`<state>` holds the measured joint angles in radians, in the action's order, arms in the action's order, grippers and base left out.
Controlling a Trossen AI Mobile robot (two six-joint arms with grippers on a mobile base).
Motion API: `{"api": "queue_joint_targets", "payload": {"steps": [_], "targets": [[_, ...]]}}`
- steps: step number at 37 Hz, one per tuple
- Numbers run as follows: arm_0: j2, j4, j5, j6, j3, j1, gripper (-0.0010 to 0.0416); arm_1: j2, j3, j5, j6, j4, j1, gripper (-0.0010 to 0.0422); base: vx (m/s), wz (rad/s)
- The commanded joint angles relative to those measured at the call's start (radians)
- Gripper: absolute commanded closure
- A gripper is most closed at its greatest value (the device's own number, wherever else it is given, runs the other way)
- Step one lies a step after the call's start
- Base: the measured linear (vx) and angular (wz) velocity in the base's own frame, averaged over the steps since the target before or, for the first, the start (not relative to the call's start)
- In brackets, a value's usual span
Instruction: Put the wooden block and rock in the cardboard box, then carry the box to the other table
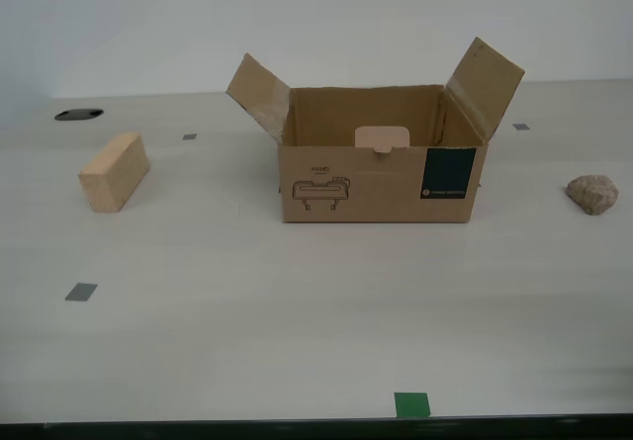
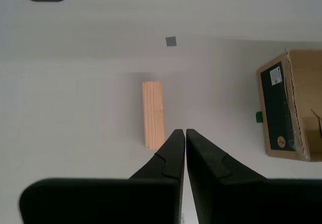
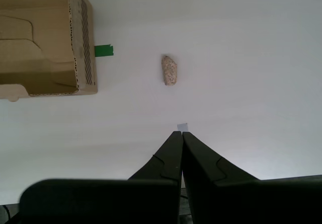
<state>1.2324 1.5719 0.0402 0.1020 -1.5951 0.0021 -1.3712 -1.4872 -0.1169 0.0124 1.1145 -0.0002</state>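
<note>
Exterior view, from its left to its right. A dark oval opening point(image 1: 78, 115) sits in the smooth off-white table point(image 1: 297, 321) near the far edge. Just nearer lies the wooden block point(image 1: 115, 171), flat on the table and well apart from the cardboard box point(image 1: 381, 178). Small grey tape squares point(image 1: 81, 292) dot the surface, and a green tape mark point(image 1: 411, 404) lies at the near edge. The box stands upright at centre, top open, both side flaps raised and angled outward; its front carries a black line drawing and a dark teal label. Nothing is visible inside it from this angle. The rock point(image 1: 592, 194) rests on the table toward the exterior view's right, apart from the box. No arm appears in this view.

Second wrist view. My second gripper point(image 2: 181, 132) hangs above the table with its jaws together and nothing between them; the block lies just beyond its tips.

First wrist view. My first gripper point(image 3: 177, 134) likewise has its jaws pressed together, empty, above the table, with the rock farther out and a box flap to one side.
</note>
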Motion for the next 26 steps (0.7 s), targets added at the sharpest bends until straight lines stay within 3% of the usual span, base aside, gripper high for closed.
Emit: {"api": "queue_joint_targets", "payload": {"steps": [1,20,26], "targets": [[0.011,-0.006,0.011,-0.004,-0.002,0.0,0.0406,0.001,-0.001,-0.003,0.014,0.014,0.0,0.0412,0.0,0.0],[0.019,-0.029,0.009,0.003,0.007,0.0,0.0406,0.002,0.0,-0.002,0.025,0.015,0.0,0.0411,0.0,0.0],[0.019,-0.029,0.009,0.003,0.007,0.0,0.0406,0.002,0.001,0.009,0.026,0.016,0.0,0.0375,0.0,0.0]]}}
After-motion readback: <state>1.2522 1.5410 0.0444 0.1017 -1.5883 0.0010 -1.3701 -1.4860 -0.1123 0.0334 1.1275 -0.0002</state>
